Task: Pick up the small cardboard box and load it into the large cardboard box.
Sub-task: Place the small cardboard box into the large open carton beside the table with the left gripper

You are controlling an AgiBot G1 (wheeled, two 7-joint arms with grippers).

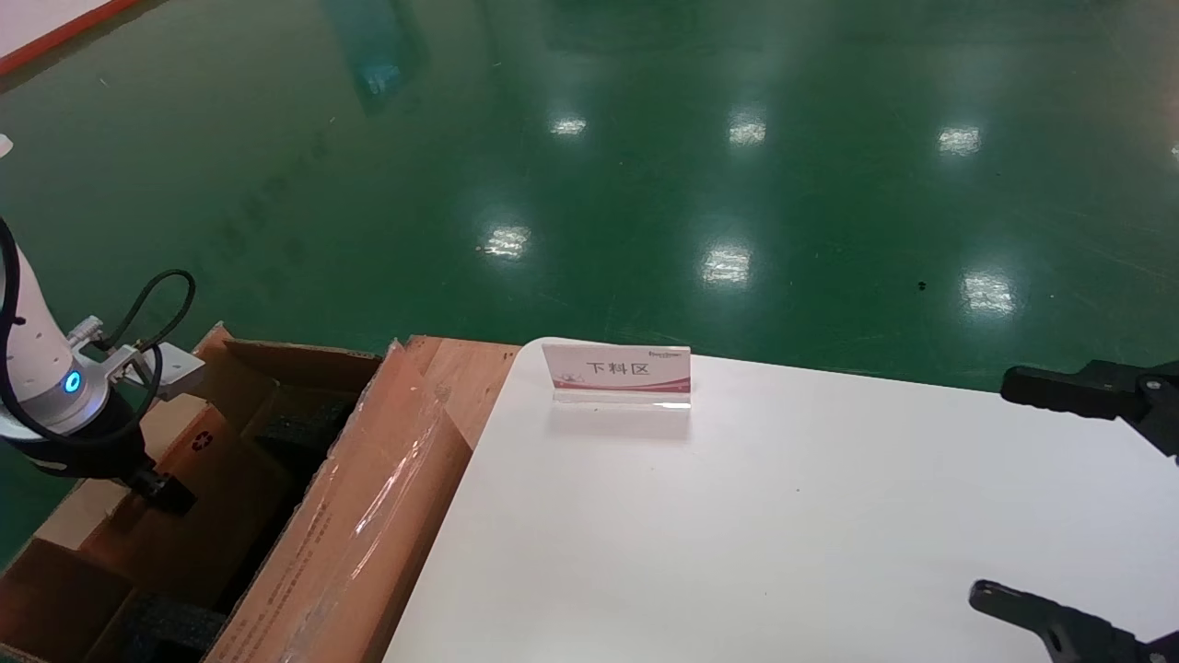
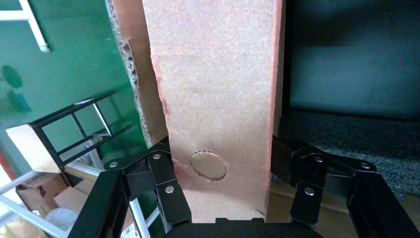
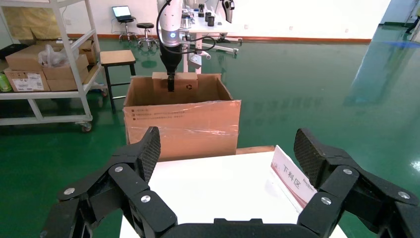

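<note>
- The left gripper [image 2: 220, 198] is clamped on the small cardboard box [image 2: 218, 94]: in the left wrist view one black finger [image 2: 168, 191] presses against each long face of the slim box, with a narrow tan edge and its round punched mark showing between them.
- The small cardboard box [image 1: 207, 451] hangs from that grip inside the mouth of the large cardboard box [image 1: 368, 516], its flat reddish face with the black recycling symbol turned up toward the head camera. It looks partly lowered; whether its lower edge touches anything inside the carton I cannot tell.
- Black foam [image 2: 346, 134] lies inside the large cardboard box right beside the held box, and the taped flap [image 1: 387, 488] runs along the carton's side nearest the white table [image 1: 783, 516].
- Judging by this, the loading step is under way: the pick is done, the release is not.
- The next move probably calls for opening the fingers right here to let the box go into the carton and lifting clear without snagging the carton wall.
- The right gripper [image 3: 228, 168] is parked over the white table, well away from the large cardboard box, its fingers spread wide and holding nothing; a small sign [image 1: 617, 373] stands on the table's far edge.
</note>
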